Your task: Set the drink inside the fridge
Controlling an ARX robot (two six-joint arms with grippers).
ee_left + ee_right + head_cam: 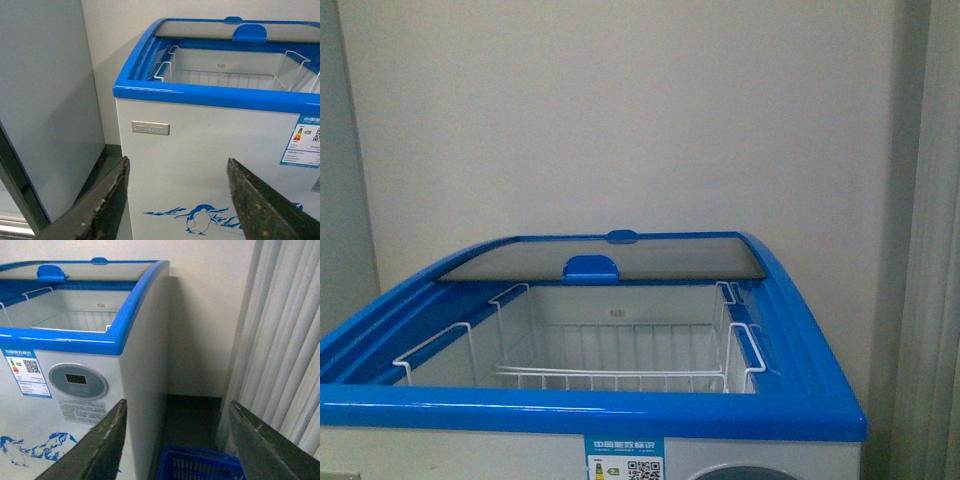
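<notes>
Blue-rimmed fridge (620,415) standing open before us, glass lid (600,258) slid to back, wire basket (620,375) inside looking bare. We are holding left gripper (177,200) wide, nothing between fingers; right gripper (177,440) equally wide and empty, hovering over blue shopping basket (200,467). Drink not showing in any view. We are judging task barely begun: find bottle, grasp, lower into chest.

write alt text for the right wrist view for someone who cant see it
A white chest fridge with a blue rim stands open, a white wire basket inside and a round grey display on its front. The open, empty right tool frames the foreground above a blue shopping basket; pale curtains hang beside.
</notes>
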